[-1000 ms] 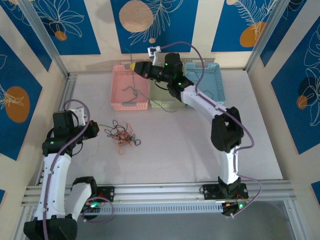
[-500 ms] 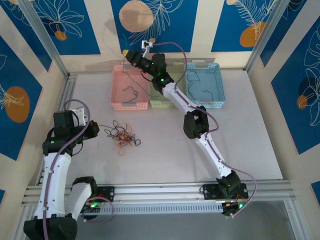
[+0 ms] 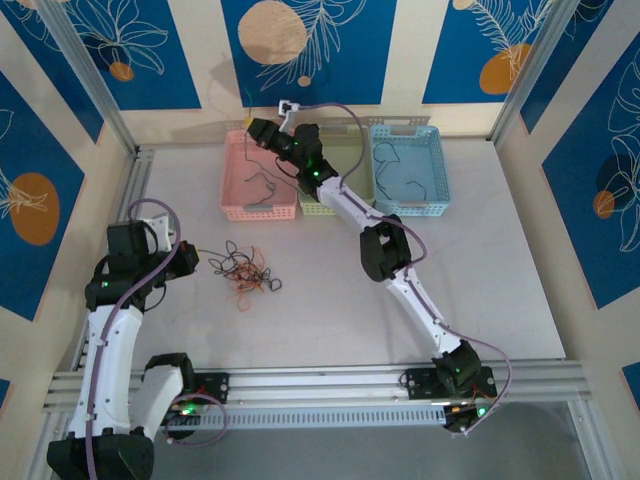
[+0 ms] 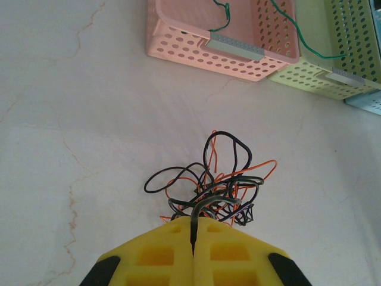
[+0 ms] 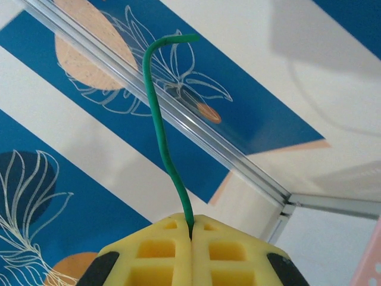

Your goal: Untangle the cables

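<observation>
Right now my left gripper [image 4: 193, 225] is pinched fully shut on a black strand [image 4: 201, 207] at the near side of the clump of cables [image 4: 217, 179]. That clump is a tangle of black and orange wires lying on the table [image 3: 330, 300] toward its left edge. My right gripper [image 5: 190, 223] is closed tight on a green cable [image 5: 159, 125], raised above the pink basket [image 3: 258, 209] at the table's far edge. Its fingers are aimed at the wall [image 5: 309, 71], so the cable stands up and curls over. I see loose wires [image 4: 227, 15] lying in the pink basket and the blue basket [image 3: 411, 207].
</observation>
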Motion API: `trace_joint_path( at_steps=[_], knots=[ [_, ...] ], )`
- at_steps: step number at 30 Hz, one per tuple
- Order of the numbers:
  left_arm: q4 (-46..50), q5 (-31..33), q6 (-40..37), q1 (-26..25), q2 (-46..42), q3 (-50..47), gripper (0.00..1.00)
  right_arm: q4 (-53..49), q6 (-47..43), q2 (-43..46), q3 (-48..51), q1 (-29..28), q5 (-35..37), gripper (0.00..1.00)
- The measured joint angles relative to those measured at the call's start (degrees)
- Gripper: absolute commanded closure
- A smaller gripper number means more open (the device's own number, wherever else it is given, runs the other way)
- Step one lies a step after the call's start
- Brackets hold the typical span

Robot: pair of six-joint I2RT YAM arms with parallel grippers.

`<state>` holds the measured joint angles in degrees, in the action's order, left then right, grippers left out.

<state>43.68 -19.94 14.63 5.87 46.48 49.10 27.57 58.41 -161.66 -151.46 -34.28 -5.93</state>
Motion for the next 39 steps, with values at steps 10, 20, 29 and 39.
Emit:
trace_joint_path(
  at_steps=[10,20,29,39],
  knots=[
    [0.0,0.0,0.0,0.0,0.0,0.0,1.00,-3.0,-3.5,0.0,7.3,-1.6,1.4,1.00],
    [0.0,0.0,0.0,0.0,0.0,-0.1,1.00,-7.6,-7.3,0.0,7.6,-2.5,3.7,1.00],
    [0.0,-0.2,0.0,0.0,0.0,-0.1,1.00,-9.7,-9.0,0.0,7.6,-2.8,4.7,1.00],
    [0.0,-0.6,0.0,0.0,0.0,-0.1,1.00,-10.8,-10.5,-0.1,8.1,-3.0,5.2,1.00]
  ],
)
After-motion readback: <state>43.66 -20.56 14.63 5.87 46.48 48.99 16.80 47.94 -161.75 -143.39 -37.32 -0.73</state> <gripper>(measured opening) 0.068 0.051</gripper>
